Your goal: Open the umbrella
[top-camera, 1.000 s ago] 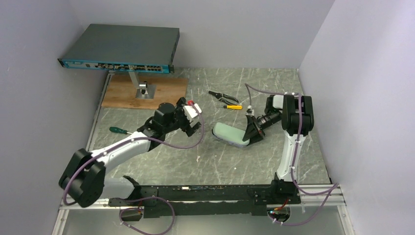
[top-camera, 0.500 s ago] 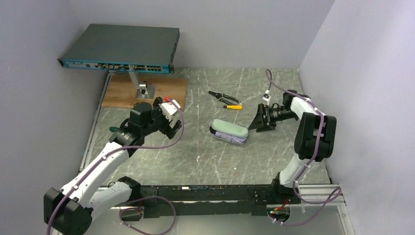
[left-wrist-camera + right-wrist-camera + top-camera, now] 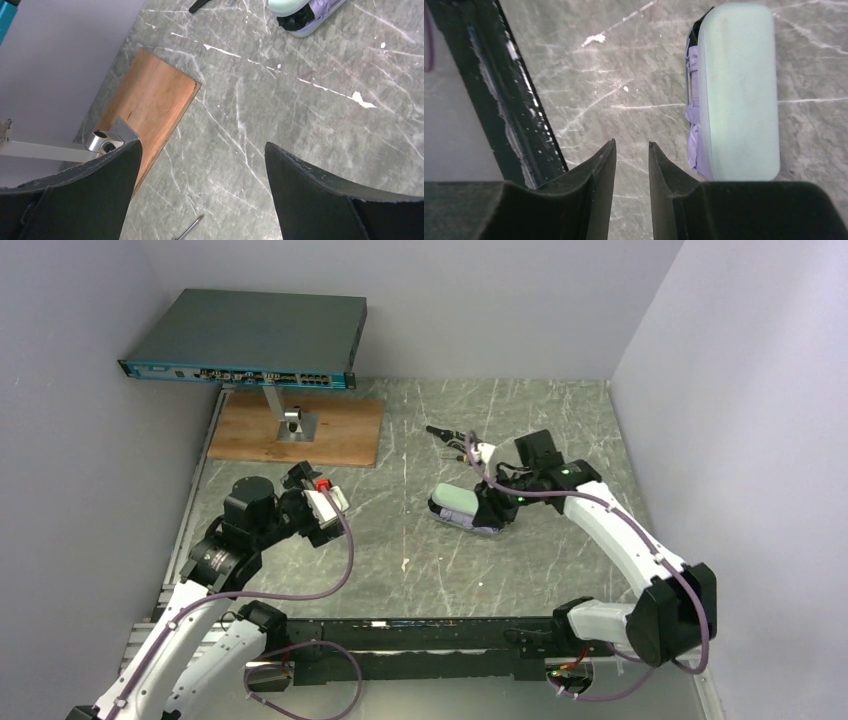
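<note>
The umbrella is folded inside a pale grey-green oval case (image 3: pixel 458 502) lying mid-table. Only its lavender fabric (image 3: pixel 693 122) and a bit of black lining show at the case's open edge. It also shows at the top of the left wrist view (image 3: pixel 320 12). The case lid (image 3: pixel 736 90) is nearly closed over it. My right gripper (image 3: pixel 495 512) hangs at the case's right end, its jaws a narrow gap apart with nothing between them (image 3: pixel 631 145), just beside the case. My left gripper (image 3: pixel 322 502) is wide open and empty (image 3: pixel 202 147), well left of the case.
A network switch (image 3: pixel 245 340) stands on a metal stand over a wooden board (image 3: pixel 335 430) at the back left. Pliers and a yellow-handled screwdriver (image 3: pixel 452 440) lie behind the case. A screwdriver tip (image 3: pixel 192 226) lies under my left gripper. Walls close in left and right.
My left arm has drawn back to the left and nearer. My right arm has swung round and risen beside the case. The case has not moved.
</note>
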`<state>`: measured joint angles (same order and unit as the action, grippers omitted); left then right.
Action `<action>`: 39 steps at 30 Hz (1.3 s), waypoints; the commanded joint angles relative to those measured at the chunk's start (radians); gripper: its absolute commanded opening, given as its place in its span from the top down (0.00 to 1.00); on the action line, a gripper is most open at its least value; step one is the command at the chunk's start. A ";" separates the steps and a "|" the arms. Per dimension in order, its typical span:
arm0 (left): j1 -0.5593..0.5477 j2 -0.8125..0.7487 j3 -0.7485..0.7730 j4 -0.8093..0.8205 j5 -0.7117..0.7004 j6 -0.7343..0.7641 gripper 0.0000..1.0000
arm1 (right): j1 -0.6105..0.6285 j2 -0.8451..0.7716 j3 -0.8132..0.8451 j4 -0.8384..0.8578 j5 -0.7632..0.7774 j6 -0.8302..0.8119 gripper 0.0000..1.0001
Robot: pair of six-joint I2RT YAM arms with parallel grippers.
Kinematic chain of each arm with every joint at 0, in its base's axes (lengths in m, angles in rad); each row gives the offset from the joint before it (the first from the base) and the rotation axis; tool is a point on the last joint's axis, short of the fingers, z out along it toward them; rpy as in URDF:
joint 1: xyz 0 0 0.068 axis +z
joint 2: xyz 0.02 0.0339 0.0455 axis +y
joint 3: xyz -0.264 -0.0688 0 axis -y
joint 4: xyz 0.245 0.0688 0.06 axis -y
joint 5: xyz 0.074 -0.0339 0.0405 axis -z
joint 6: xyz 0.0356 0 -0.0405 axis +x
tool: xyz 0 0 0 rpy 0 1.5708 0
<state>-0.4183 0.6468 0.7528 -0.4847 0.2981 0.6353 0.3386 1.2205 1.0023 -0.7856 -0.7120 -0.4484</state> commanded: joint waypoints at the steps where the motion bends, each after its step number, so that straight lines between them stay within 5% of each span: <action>1: 0.006 -0.024 -0.005 -0.042 -0.012 0.055 0.02 | 0.084 0.076 -0.024 0.102 0.190 -0.007 0.68; 14: 0.012 -0.014 -0.004 0.045 -0.069 0.037 0.02 | 0.168 0.269 0.044 0.145 0.386 -0.054 0.61; 29: 0.015 0.056 0.023 0.064 -0.055 0.041 0.02 | 0.149 0.303 0.143 0.158 0.562 -0.165 0.25; 33: 0.015 0.071 0.035 0.053 -0.051 0.054 0.02 | 0.114 0.367 0.201 0.104 0.483 -0.177 0.13; 39: 0.016 0.093 0.039 0.061 -0.083 0.055 0.02 | 0.065 0.455 0.307 -0.114 0.236 -0.227 0.13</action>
<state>-0.4088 0.7353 0.7471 -0.4595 0.2295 0.6876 0.4225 1.6562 1.2377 -0.7475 -0.2977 -0.6193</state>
